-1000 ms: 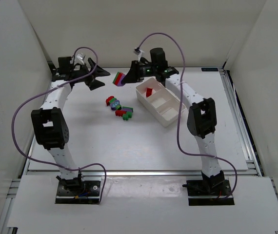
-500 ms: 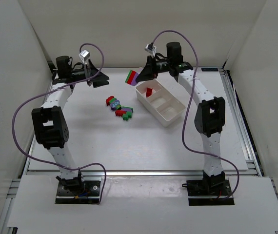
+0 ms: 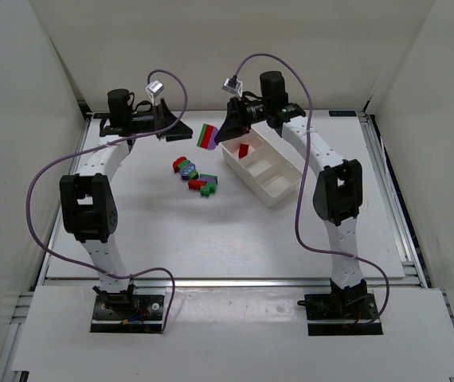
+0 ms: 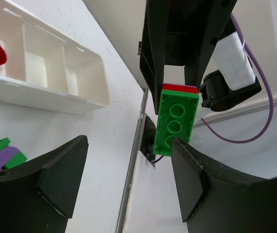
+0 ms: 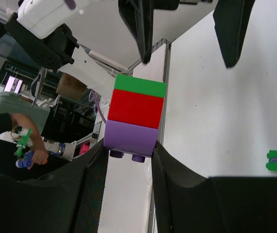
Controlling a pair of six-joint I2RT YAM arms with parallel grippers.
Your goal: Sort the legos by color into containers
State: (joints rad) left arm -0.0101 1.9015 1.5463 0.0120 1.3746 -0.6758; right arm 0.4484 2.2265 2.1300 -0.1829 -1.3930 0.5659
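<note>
Top external view is showing the right gripper (image 3: 221,132) clamping a three-brick stack (image 3: 207,135) by its purple end, aloft in the upper middle of the frame, just left of the white tray (image 3: 248,180). The left gripper (image 3: 178,129) is gaping wide, facing the green end. It should probably be closing squarely on the green brick (image 4: 177,119) alone, then peeling it off. The bricks are looking hard, glossy and studded; a red brick (image 3: 244,149) is lying in the tray's uppermost compartment, loose legos (image 3: 195,177) at centre

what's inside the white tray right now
One red brick lies in the tray's far compartment; the other two look empty. The right gripper, holding a brick stack, hides part of that compartment's far edge.
</note>
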